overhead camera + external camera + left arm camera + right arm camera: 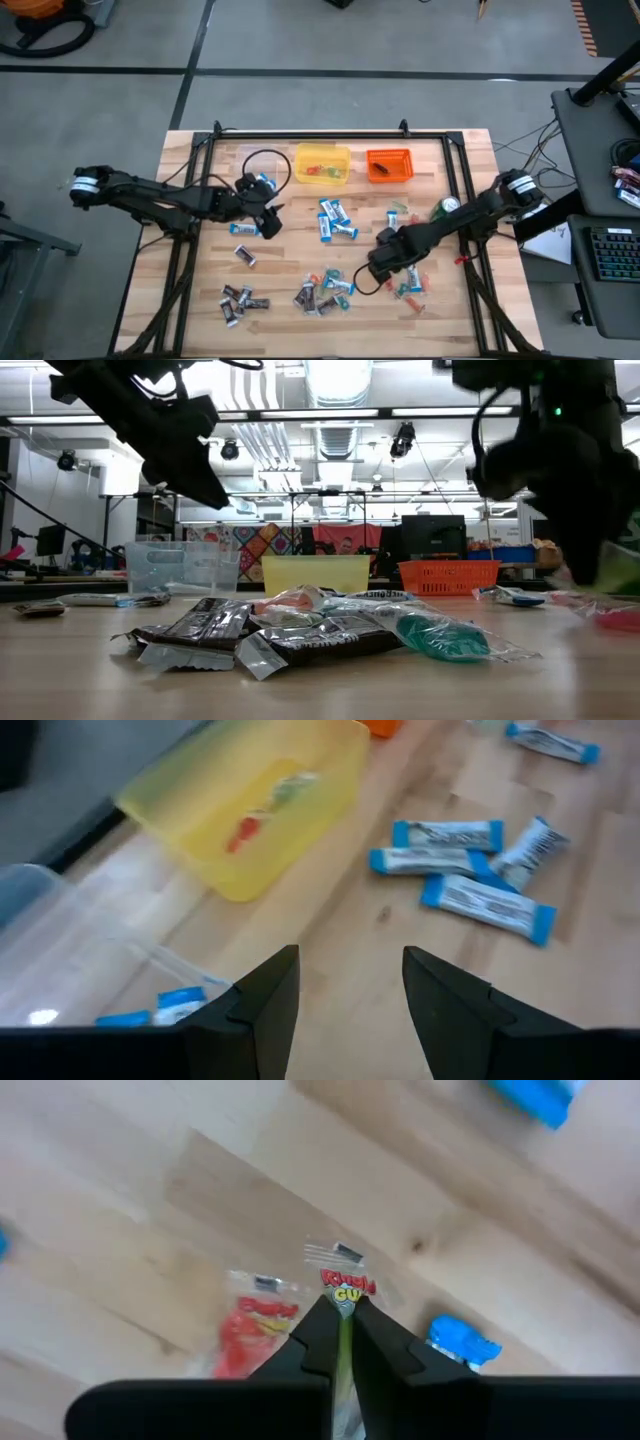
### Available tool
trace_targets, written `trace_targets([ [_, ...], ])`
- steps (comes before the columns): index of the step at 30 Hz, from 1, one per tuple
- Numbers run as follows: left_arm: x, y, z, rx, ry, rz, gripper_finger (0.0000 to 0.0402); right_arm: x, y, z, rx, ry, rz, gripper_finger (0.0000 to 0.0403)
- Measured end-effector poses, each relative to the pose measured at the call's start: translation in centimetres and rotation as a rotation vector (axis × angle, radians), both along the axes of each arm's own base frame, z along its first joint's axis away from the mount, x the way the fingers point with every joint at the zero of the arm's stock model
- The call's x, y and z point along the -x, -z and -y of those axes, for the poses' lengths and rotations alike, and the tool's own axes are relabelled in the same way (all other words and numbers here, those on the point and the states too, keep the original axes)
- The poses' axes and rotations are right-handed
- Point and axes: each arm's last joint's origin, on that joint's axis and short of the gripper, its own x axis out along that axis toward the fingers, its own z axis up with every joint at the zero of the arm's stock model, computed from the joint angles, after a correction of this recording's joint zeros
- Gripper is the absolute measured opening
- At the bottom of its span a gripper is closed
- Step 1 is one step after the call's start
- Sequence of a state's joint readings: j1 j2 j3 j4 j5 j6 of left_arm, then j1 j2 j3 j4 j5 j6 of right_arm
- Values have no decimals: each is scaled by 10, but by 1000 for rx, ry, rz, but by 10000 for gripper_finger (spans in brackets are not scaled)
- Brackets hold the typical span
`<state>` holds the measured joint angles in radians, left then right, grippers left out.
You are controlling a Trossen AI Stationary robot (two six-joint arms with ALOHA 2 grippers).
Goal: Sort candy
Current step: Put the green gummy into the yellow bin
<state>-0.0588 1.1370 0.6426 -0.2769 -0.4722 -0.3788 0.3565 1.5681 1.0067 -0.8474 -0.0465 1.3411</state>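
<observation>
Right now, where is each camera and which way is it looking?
High view: overhead, facing straight down on the table; left gripper and right gripper both show.
Low view: at tabletop level, facing the room across the dark brown candies; arms hang above.
Left wrist view: past open fingers toward the yellow tub.
Right wrist view: fingers pinch a green candy.
Shared: high and left wrist views both show the yellow tub.

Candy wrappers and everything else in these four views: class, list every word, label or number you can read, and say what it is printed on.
"GU", below a blurred word: on the green sweet wrapper pinched in the right end effector.
Red wrapper beside it: print too blurred.
Blue-and-white bars ahead of the open left end effector: dark lettering, unreadable.
Dark brown wrappers: no legible print.
Nothing else readable.
</observation>
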Motion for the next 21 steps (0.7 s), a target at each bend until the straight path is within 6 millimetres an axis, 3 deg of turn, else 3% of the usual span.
trace_targets([
  [7,1,0,18,104,118,14,162,-8,-36,28,238,-121,294,13],
  [13,8,2,34,285,227,-33,162,-36,-60,74,575,-228,547,13],
  [21,21,15,36,436,24,-161,162,-73,-69,147,859,-225,733,13],
])
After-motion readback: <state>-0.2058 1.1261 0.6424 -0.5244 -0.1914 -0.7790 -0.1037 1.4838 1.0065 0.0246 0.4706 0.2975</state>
